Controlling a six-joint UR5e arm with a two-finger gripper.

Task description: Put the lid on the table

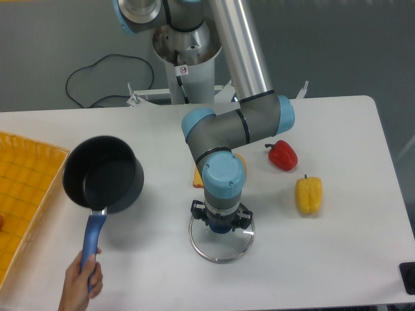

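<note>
The round glass lid (222, 246) with its thin metal rim lies flat on the white table (324, 259), front of centre. My gripper (222, 225) points straight down over the lid's middle. The blue wrist above it partly hides the fingertips and the lid's knob, so I cannot tell whether the jaws are open or shut on the knob.
A person's hand (81, 285) holds the black pot (104, 183) by its blue handle at the left, lifted near the yellow gridded tray (23, 188). A red pepper (283, 155) and a yellow pepper (308, 194) lie to the right. An orange object (198, 176) sits behind my arm.
</note>
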